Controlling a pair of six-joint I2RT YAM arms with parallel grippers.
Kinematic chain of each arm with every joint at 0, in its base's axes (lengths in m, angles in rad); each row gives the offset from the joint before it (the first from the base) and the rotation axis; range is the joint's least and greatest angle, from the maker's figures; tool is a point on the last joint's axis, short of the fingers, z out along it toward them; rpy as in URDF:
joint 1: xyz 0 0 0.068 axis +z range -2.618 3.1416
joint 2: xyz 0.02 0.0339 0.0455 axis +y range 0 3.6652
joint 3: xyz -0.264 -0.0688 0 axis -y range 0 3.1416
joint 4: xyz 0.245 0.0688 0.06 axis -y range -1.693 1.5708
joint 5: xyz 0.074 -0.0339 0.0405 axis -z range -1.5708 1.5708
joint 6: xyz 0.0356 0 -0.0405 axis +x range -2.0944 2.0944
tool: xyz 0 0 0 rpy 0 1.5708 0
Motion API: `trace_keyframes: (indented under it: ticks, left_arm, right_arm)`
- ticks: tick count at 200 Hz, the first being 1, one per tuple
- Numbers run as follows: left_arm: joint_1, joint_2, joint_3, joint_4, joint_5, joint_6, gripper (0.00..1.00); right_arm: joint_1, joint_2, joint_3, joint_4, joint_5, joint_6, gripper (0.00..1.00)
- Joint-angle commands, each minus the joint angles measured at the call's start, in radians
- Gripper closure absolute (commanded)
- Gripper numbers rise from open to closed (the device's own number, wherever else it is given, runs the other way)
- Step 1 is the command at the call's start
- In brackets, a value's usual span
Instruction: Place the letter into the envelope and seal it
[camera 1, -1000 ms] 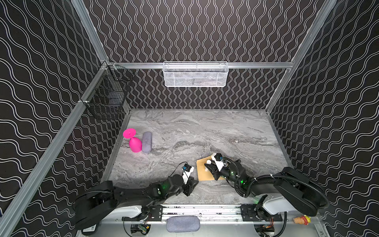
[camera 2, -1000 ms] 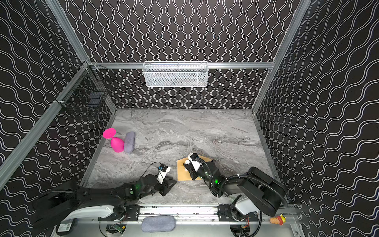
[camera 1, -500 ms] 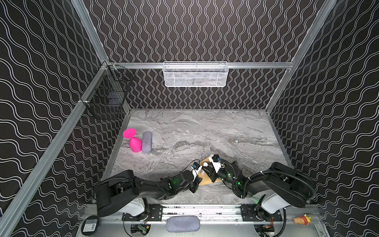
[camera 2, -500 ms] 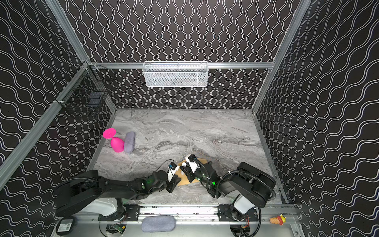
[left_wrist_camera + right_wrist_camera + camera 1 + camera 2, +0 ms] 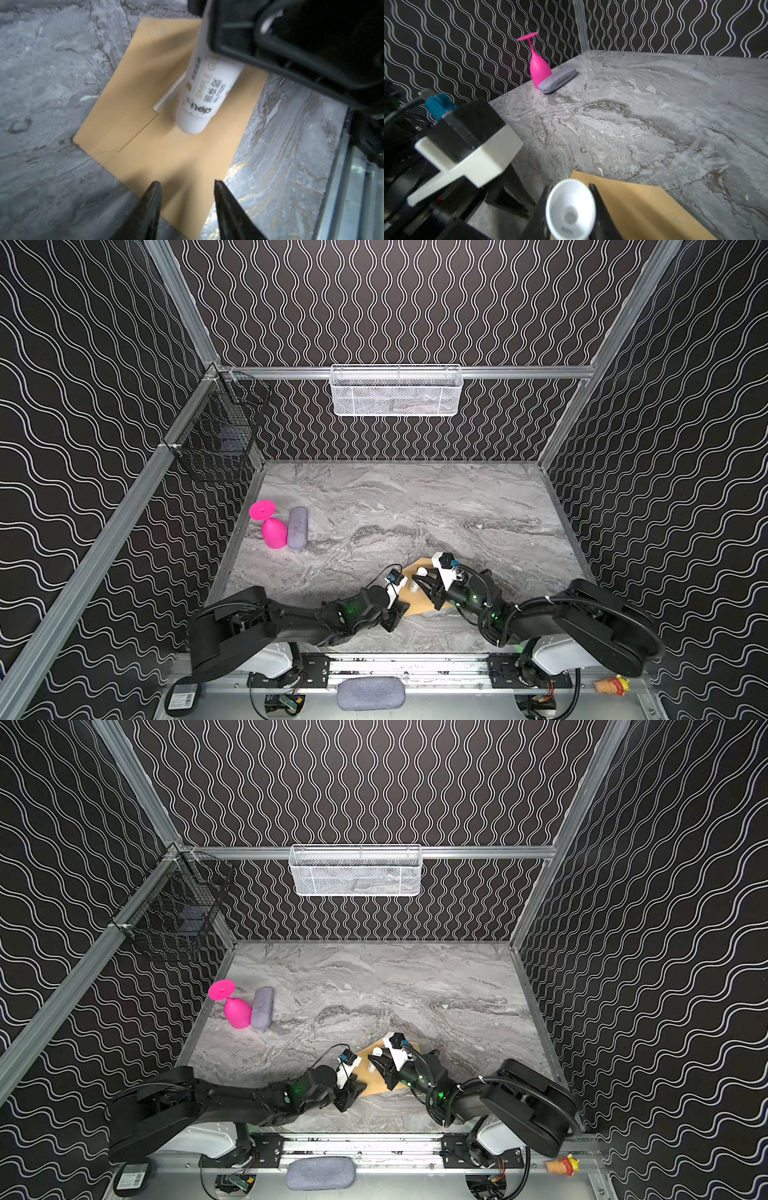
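Note:
The brown envelope (image 5: 417,605) (image 5: 376,1088) lies flat on the marble near the front edge, flap side up (image 5: 176,158). My right gripper (image 5: 570,187) (image 5: 424,585) is shut on a white glue stick (image 5: 205,89) (image 5: 571,212), whose end is held above the envelope beside the flap edge. A thin pale edge (image 5: 166,98) shows under the flap. I cannot tell if it is the letter, which is otherwise hidden. My left gripper (image 5: 187,182) (image 5: 397,612) hovers open over the envelope's near corner, nothing between its fingers.
An upturned pink glass (image 5: 272,526) and a grey case (image 5: 298,529) stand by the left wall. A white mesh basket (image 5: 395,391) hangs on the back wall and a black wire basket (image 5: 220,435) on the left. The metal front rail (image 5: 353,187) runs close to the envelope.
My left arm has moved only slightly, with its gripper at the envelope's near corner, and its jaws have widened. The right gripper has shifted slightly left, still holding the glue stick above the envelope.

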Motion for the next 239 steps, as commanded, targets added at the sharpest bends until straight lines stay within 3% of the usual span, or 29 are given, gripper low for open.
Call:
trace_keyframes:
  ticks: [1,25,49,99,158,239]
  left_arm:
    - [0.0,-0.08,0.034,-0.074,0.014,0.067,0.39]
    - [0.001,-0.171,0.06,-0.14,0.026,0.138,0.31]
    - [0.0,-0.227,0.086,-0.192,0.051,0.204,0.32]
    - [0.0,-0.24,0.087,-0.073,0.11,0.338,0.31]
    - [0.0,-0.191,0.118,0.039,0.119,0.352,0.38]
    - [0.0,-0.175,0.165,-0.001,0.132,0.366,0.65]
  right_arm:
    - [-0.027,-0.076,-0.002,-0.064,-0.122,0.016,1.0]
    - [-0.049,-0.185,0.007,-0.182,-0.213,0.018,1.0]
    - [-0.061,-0.304,0.015,-0.302,-0.251,0.025,1.0]
    - [-0.079,-0.399,0.047,-0.363,-0.379,0.059,1.0]
    - [-0.079,-0.422,0.072,-0.364,-0.382,0.075,1.0]
    - [-0.077,-0.391,0.086,-0.328,-0.393,0.086,1.0]
